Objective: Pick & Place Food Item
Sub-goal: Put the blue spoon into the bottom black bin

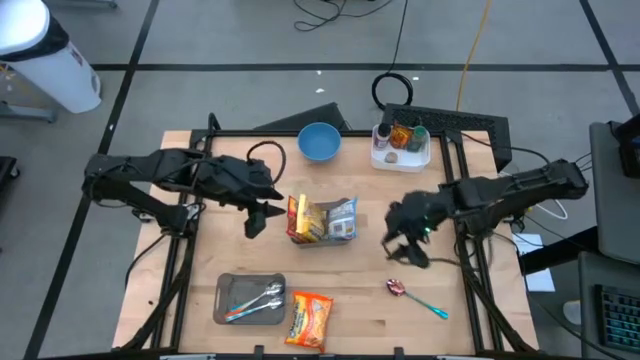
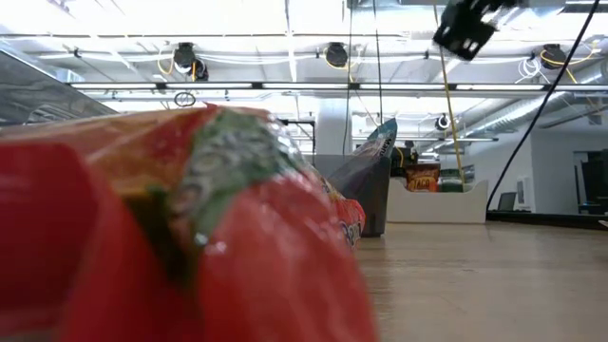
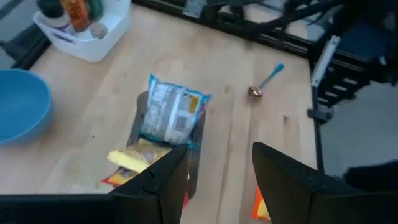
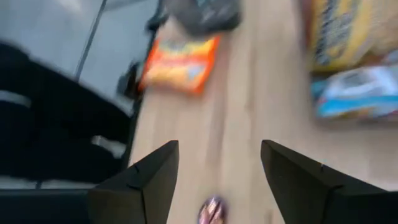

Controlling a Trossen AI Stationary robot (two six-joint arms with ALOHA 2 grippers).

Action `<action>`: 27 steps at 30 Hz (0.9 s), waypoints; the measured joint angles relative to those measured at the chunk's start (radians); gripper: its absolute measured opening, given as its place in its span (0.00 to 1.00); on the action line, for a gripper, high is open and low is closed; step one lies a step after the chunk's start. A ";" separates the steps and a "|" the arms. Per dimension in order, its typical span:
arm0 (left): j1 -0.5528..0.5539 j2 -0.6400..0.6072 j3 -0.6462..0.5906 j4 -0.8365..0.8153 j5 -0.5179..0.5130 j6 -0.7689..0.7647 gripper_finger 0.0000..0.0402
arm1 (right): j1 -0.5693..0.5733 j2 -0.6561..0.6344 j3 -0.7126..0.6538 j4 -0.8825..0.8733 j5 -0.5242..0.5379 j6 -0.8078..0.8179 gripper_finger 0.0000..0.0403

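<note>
Two open grippers, left and right, flank your upright snack packets at mid-table. They look light, crinkly, slippery; pinch one's top edge.

A blue bowl, a white bin, a grey tray, an orange packet, yellow and pale-blue packets, and a blue-handled spoon are seen on light wood.
</note>
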 joint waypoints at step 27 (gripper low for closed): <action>-0.310 0.357 0.000 0.746 -0.358 -0.405 0.46 | 0.614 0.006 -0.372 0.164 0.345 0.699 0.54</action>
